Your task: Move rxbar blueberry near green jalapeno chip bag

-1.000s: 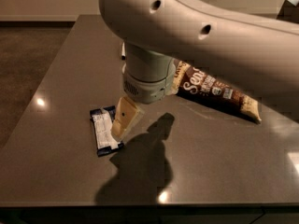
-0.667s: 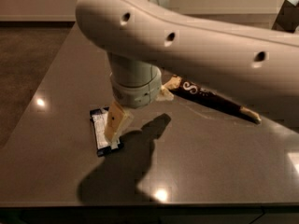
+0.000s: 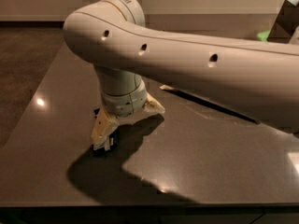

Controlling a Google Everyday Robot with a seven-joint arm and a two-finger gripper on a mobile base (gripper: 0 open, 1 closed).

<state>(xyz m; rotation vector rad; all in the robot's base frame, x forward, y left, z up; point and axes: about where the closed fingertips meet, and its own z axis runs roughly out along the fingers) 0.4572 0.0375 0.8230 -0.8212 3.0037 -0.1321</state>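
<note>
We see a dark grey table [image 3: 51, 106] with a small glint of light near its left edge. The rxbar blueberry [image 3: 108, 144] lies flat on the left part of the table. Only its dark ends peek out now, whereas a moment ago its white label panel was plain to see beside the finger.

The gripper [image 3: 131, 125] has come down to the tabletop since then. Its two cream fingers [image 3: 103, 125] are spread apart. The left one rests across the middle of the bar and the right one angles away over bare table, so the bar sits under the left finger and not between the two. We cannot tell whether that finger presses on the wrapper or only covers it.

The pale robot arm [image 3: 201, 73] now sweeps across most of the view from the right, lower and larger than before. Behind it, only a cream tip of the brown chip bag [image 3: 166, 87] shows, where earlier much of that bag was visible.
</note>
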